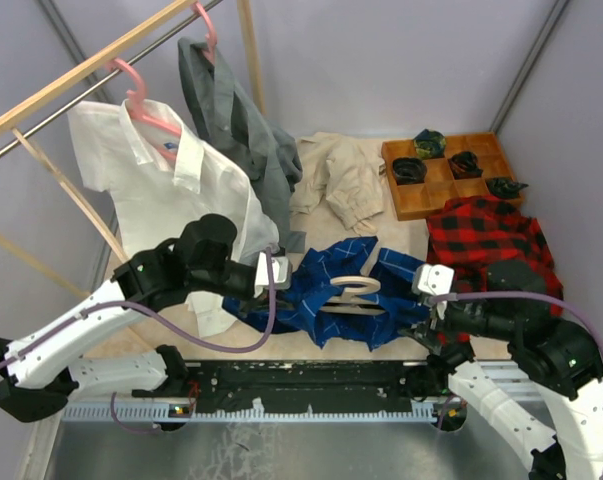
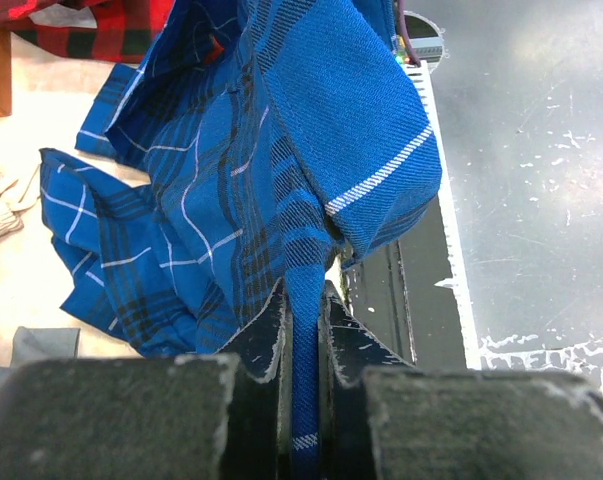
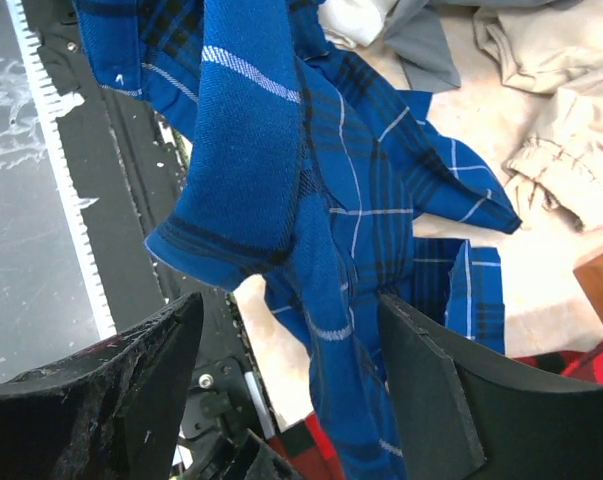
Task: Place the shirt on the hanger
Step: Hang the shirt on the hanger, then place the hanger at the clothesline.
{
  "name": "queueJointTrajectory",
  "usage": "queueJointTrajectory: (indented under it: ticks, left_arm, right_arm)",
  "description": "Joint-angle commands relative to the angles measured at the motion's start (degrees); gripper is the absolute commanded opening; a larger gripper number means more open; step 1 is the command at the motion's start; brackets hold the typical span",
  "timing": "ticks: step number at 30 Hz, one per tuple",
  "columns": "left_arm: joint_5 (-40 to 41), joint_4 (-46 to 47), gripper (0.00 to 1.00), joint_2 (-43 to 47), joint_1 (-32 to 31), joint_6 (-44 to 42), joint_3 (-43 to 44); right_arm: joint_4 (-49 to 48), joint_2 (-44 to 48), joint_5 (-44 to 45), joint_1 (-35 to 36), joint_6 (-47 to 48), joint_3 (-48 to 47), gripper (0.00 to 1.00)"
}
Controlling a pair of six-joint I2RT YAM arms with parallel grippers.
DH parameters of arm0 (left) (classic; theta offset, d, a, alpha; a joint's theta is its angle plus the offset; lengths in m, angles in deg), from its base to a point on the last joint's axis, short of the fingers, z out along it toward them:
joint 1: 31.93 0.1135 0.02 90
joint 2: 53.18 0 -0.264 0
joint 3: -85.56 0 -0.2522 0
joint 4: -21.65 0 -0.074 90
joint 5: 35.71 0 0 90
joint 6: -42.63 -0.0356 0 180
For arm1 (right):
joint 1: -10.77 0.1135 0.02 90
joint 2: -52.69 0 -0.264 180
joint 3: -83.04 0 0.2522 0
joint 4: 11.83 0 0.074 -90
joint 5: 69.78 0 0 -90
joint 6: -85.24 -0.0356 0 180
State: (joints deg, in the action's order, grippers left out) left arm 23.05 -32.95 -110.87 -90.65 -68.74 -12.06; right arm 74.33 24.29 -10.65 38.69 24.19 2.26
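Note:
The royal-blue checked shirt hangs bunched above the table between the two arms, and the pale beige hanger sits in its neck opening. My left gripper is shut on a fold at the shirt's left edge. In the left wrist view that fold of the shirt runs straight down between the gripper's closed jaws. My right gripper is at the shirt's right edge. In the right wrist view it stands open, with the shirt's cloth hanging loosely between the wide-apart fingers.
A white shirt and a grey garment hang on pink hangers from the wooden rail at back left. A beige garment, a wooden tray of dark rolls and a red-and-black plaid shirt lie behind and right.

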Motion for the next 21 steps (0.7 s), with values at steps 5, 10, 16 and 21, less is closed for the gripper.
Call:
queueJointTrajectory:
  ticks: [5, 10, 16, 21]
  left_arm:
    - [-5.3, -0.1, 0.00, -0.9, 0.2, -2.2, 3.9]
    - [-6.3, -0.4, 0.00, -1.4, 0.2, -2.5, 4.3]
    - [-7.0, -0.4, 0.00, -1.2, 0.2, -2.7, 5.3]
    - [-7.3, -0.6, 0.00, -0.6, 0.2, -2.9, 6.5]
  right_arm:
    - [-3.1, -0.8, -4.9, -0.3, 2.6, 2.4, 0.63]
    - [-2.8, -1.0, -5.6, -0.3, 3.2, 2.3, 0.55]
    - [-3.9, -1.1, -5.4, -0.3, 2.7, 2.5, 0.45]
    - [-4.5, -1.0, -5.7, -0.3, 2.4, 2.5, 0.31]
